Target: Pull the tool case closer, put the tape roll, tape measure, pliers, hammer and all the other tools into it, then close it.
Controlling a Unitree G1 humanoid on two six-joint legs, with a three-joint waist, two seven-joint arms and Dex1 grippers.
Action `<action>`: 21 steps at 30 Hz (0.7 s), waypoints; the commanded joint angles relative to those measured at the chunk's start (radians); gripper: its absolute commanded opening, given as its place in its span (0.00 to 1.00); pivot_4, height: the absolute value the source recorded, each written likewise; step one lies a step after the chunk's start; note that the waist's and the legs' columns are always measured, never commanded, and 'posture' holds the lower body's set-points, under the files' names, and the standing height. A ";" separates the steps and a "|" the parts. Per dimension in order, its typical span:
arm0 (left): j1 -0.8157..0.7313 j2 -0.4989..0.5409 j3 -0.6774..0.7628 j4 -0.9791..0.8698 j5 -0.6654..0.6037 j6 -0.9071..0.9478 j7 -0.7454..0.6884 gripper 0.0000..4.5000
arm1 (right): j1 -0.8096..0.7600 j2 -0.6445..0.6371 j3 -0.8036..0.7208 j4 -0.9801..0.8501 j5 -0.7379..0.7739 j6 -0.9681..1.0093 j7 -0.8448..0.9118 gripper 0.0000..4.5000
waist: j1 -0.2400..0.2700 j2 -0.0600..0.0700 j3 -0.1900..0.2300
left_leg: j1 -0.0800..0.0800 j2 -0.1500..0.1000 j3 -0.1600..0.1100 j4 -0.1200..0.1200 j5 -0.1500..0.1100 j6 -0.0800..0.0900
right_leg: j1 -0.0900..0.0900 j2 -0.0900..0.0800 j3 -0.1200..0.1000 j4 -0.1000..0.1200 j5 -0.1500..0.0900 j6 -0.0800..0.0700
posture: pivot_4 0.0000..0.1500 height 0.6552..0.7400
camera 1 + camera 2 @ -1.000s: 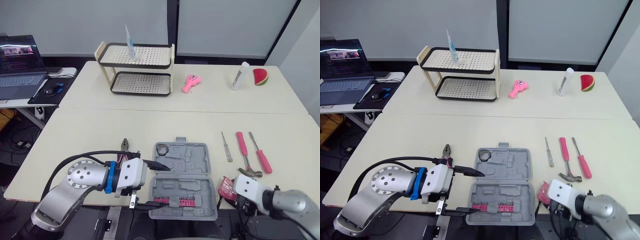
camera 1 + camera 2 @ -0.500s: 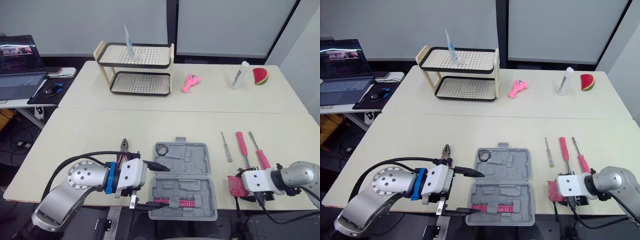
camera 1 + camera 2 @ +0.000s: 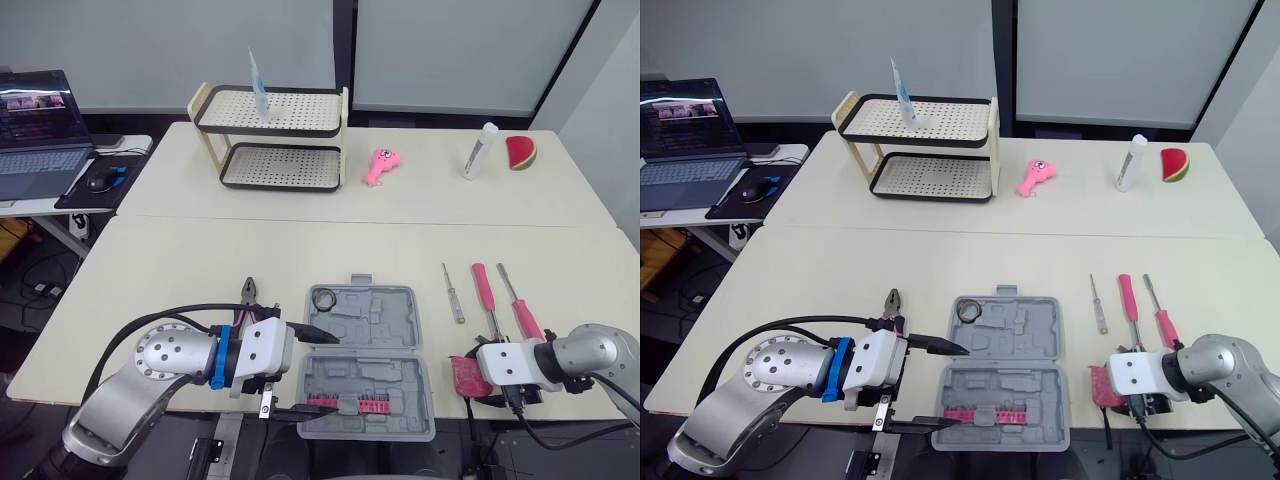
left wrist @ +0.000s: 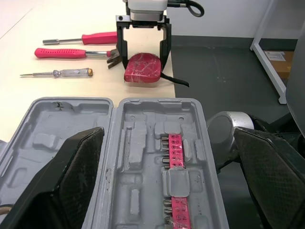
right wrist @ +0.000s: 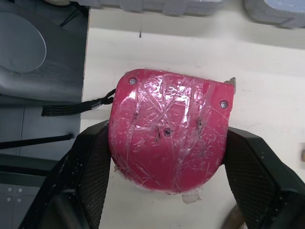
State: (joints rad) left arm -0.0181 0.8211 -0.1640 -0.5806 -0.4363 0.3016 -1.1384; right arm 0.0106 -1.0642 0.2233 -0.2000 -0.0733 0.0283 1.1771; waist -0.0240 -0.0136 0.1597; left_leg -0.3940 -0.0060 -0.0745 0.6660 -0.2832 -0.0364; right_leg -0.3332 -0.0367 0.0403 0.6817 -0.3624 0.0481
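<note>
The right gripper (image 4: 143, 64) is pinching the pink tape measure (image 5: 167, 148) just right of the open tool case (image 3: 385, 320), at the table's (image 3: 200, 260) front edge. The left gripper (image 3: 322, 372) is spread wide, its fingers reaching over the case's left edge and holding nothing.

The main risk is a drop. The tape measure sits so near the table edge that a slip would probably send it to the floor. Its clear-tape wrap looks slick, and the black fingers bear only on its curved sides. Its strap (image 5: 76, 109) hangs past the edge and could snag on the way across. A low carry might also knock the case's right wall and shift it.

The right wrist view shows the tape wrap, the three screws and the strap. The left wrist view shows the fingers from the front, and the tape measure appears to rest on the table, though I can't be sure. The head views show the pliers (image 3: 248, 291) left of the case, the hammer (image 3: 487, 300) to its right, and what looks like the tape roll (image 3: 322, 299) already in its far-left corner.
</note>
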 commanded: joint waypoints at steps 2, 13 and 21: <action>-0.003 0.002 0.009 -0.031 -0.011 0.001 0.005 1.00 | -0.034 0.029 0.019 0.000 -0.019 -0.006 -0.004 0.69 | 0.000 0.000 0.000 | 0.000 0.000 0.000 0.000 0.000 0.000 | 0.000 0.000 0.000 0.000 0.000 0.000 | 1.00 0.87; 0.000 0.006 0.010 -0.030 -0.012 0.001 0.007 1.00 | -0.053 0.068 0.058 0.029 -0.066 -0.019 -0.010 0.69 | 0.000 0.000 0.000 | 0.000 0.000 0.000 0.000 0.000 0.000 | 0.000 0.000 0.000 0.000 0.000 0.000 | 1.00 0.87; 0.005 0.010 0.013 -0.029 -0.011 -0.002 0.006 1.00 | -0.046 0.055 0.007 0.039 -0.001 -0.045 0.003 1.00 | 0.000 0.000 0.000 | 0.000 0.000 0.000 0.000 0.000 0.000 | 0.000 0.000 0.000 0.000 0.000 0.000 | 1.00 0.87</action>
State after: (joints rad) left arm -0.0142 0.8240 -0.1640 -0.5809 -0.4365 0.3028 -1.1283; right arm -0.0338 -0.9940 0.2774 -0.1457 -0.1200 0.0024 1.1627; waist -0.0239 -0.0135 0.1597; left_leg -0.3940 -0.0062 -0.0746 0.6660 -0.2831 -0.0365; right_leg -0.3333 -0.0367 0.0402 0.6817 -0.3624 0.0481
